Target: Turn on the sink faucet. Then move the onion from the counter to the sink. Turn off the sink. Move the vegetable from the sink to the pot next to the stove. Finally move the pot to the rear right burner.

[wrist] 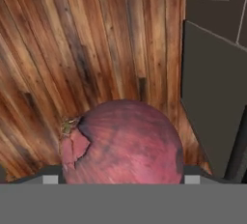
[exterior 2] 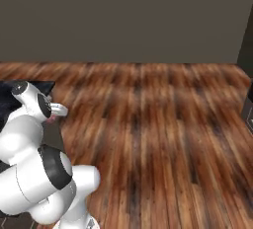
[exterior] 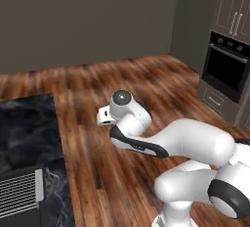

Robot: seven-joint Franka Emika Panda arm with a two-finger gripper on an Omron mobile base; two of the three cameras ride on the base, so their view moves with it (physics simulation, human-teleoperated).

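the onion (wrist: 123,143) fills the lower middle of the hand view, a reddish-pink ball with a torn flap of papery skin on its left side, seated right between the fingertips (wrist: 50,179) – the small grey pads show at its lower left and lower right, pressed against its flanks. so the jaws stand wide, and they are wide because they are closed around the onion, which hangs in the air over the wooden floor (wrist: 72,63) and rests on no surface. in the right base view a hint of pink shows at the gripper (exterior 2: 53,114), just to the right of the arm's wrist. judging by this, the onion is in transit – either toward the sink or from it toward the pot; i cannot tell which, since neither shows here. in the left base view the counter (exterior: 27,123) lies at the far left, with a silver wire rack (exterior: 19,194) at its near end. the next move calls for keeping the grip firm while arm and base bring the onion over its target, then lowering before release.
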